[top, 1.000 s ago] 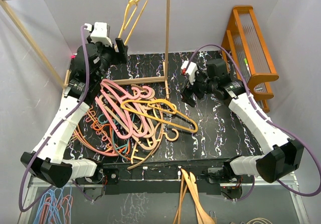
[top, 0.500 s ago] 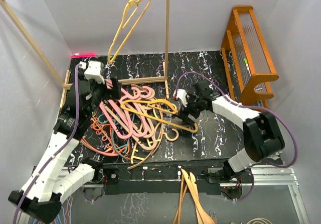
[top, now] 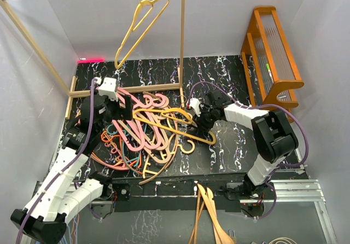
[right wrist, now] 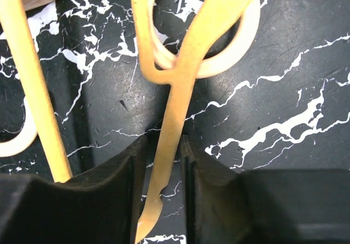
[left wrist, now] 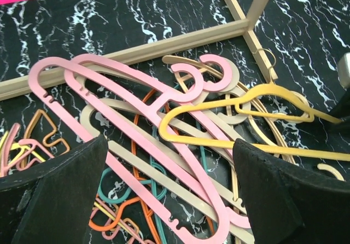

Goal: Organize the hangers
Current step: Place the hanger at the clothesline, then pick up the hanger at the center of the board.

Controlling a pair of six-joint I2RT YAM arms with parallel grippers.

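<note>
Right claw (right wrist: 158, 195) astride yellow hanger (right wrist: 175, 107)

Orange wooden rack (top: 273, 52) (far right), wooden hangers (top: 209, 218), marbled table (top: 229, 74)

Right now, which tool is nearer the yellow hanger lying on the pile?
Right. The right tool straddles the yellow hanger at its end; the left tool hovers open over the pink hangers.

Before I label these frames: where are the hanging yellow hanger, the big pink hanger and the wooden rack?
hanging yellow hanger (top: 133, 33), top view, on its left shoulder.
big pink hanger (left wrist: 136, 123), left wrist view, on its long arm.
wooden rack (top: 261, 58), top view, on its orange side frame.
</note>
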